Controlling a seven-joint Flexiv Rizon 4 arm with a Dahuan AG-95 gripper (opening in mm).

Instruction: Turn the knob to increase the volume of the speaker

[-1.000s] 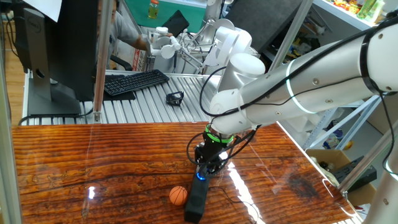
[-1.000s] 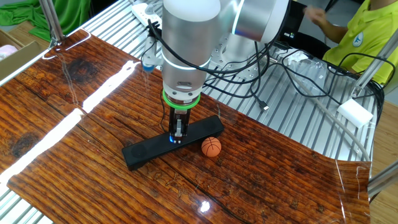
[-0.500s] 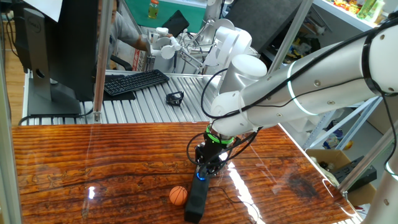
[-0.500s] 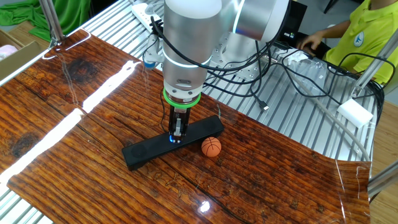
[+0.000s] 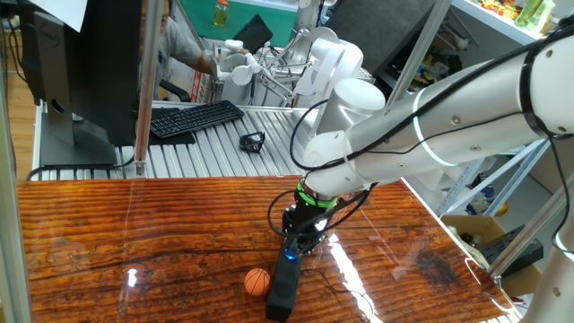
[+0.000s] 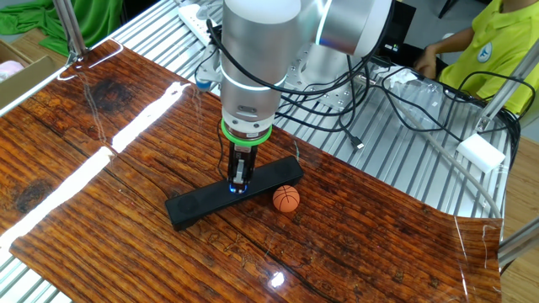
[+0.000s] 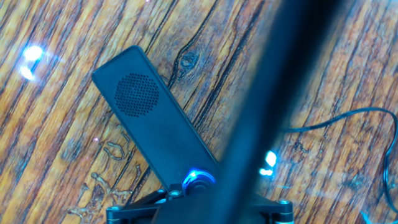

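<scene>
The speaker (image 6: 202,201) is a long slim black bar lying on the wooden table; it also shows in both fixed views (image 5: 283,285) and in the hand view (image 7: 149,121). Its knob (image 7: 198,180) glows blue at mid-bar, seen as a blue glint in the fixed views (image 6: 235,189) (image 5: 290,256). My gripper (image 6: 238,182) stands straight down on the knob, fingers closed around it. In the hand view the knob sits between the fingers at the bottom edge, partly hidden by a blurred dark cable. The gripper also shows in both fixed views (image 5: 292,248).
A small orange ball (image 6: 286,199) lies on the table right beside the speaker, also visible in both fixed views (image 5: 257,282). A black keyboard (image 5: 193,117) and a monitor (image 5: 76,72) stand on the metal bench behind. Cables trail over the bench (image 6: 396,101). A person sits at the far side (image 6: 488,50).
The gripper stays on the knob and the speaker has not shifted. The person in the background has moved an arm.
</scene>
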